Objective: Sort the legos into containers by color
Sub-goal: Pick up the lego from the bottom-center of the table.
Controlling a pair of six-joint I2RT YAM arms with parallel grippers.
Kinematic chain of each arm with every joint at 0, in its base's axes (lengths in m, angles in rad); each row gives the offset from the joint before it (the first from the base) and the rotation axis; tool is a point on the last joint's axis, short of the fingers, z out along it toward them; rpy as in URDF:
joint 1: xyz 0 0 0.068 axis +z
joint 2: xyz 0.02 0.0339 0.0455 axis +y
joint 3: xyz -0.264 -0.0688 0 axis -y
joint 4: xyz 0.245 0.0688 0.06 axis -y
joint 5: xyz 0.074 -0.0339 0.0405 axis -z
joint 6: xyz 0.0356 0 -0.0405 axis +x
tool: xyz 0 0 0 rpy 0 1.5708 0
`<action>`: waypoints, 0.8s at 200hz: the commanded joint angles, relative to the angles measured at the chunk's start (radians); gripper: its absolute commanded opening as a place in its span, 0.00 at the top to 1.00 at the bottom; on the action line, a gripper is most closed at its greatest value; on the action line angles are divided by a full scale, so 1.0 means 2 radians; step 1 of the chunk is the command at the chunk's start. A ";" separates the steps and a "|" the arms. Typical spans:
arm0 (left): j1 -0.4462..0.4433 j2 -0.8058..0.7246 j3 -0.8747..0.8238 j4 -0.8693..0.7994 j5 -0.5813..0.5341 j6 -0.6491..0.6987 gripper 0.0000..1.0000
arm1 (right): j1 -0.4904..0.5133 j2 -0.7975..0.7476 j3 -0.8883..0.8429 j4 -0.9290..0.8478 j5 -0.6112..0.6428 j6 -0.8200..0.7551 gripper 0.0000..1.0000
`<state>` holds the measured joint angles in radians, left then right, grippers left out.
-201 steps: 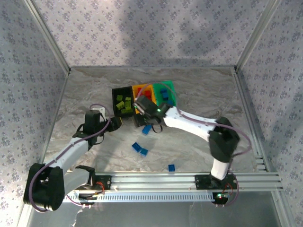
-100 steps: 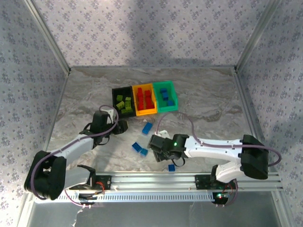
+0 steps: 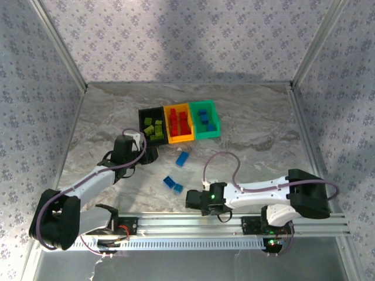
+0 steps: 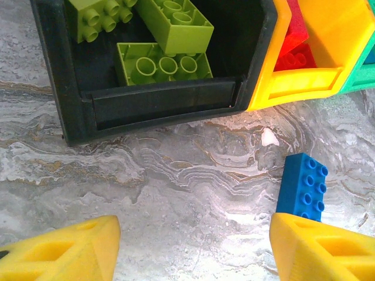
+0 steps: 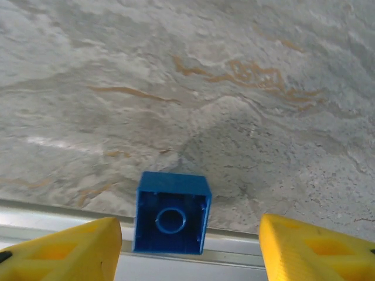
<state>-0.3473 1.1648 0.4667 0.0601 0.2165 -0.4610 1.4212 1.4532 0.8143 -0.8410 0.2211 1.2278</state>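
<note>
Three containers stand in a row: a black bin [image 3: 142, 117] with lime green legos [image 4: 164, 65], a yellow-orange bin [image 3: 178, 139] with red legos [image 4: 295, 35], and a green bin [image 3: 214, 120] with blue ones. My left gripper [image 3: 151, 156] [image 4: 193, 249] hangs open over bare table just in front of the black bin [image 4: 164, 105]. A blue lego [image 4: 303, 186] [image 3: 182, 158] lies by its right finger. My right gripper [image 3: 201, 202] [image 5: 187, 252] is open at the near edge. A small blue lego [image 5: 171, 212] lies upside down between its fingers, untouched.
Two more blue legos [image 3: 173, 184] lie together mid-table between the arms. The aluminium rail [image 3: 176, 222] [image 5: 246, 272] runs along the near edge right under the right gripper. Patterned walls close off the left, back and right of the table.
My right arm has swung from the bins down to the near edge, over the lone blue lego. The left gripper has edged slightly right, staying open.
</note>
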 commanded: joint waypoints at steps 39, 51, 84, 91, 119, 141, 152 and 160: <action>-0.001 -0.012 0.014 -0.003 -0.003 0.009 0.32 | -0.002 0.047 0.003 0.040 -0.007 0.023 0.48; -0.001 -0.011 0.014 -0.003 -0.003 0.009 0.32 | -0.002 0.052 0.003 0.042 -0.008 0.020 0.56; -0.001 -0.009 0.013 -0.001 -0.004 0.009 0.32 | -0.003 0.049 0.005 0.044 -0.001 0.017 0.66; -0.001 -0.007 0.014 -0.002 -0.004 0.009 0.32 | -0.004 0.048 0.005 0.045 0.001 0.016 0.66; -0.002 -0.007 0.014 0.001 0.001 0.007 0.32 | -0.014 0.043 0.006 0.043 0.006 0.011 0.68; -0.002 -0.006 0.014 0.001 0.001 0.007 0.32 | -0.022 0.033 0.005 0.044 0.011 0.008 0.69; -0.002 -0.006 0.014 0.001 0.001 0.007 0.32 | -0.028 0.029 0.003 0.048 0.013 0.004 0.69; -0.002 -0.004 0.014 0.001 0.001 0.007 0.32 | -0.035 0.027 0.001 0.053 0.014 -0.001 0.69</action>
<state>-0.3473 1.1648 0.4671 0.0559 0.2169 -0.4610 1.3842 1.5383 0.8188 -0.7471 0.2066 1.2415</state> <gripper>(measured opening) 0.678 0.335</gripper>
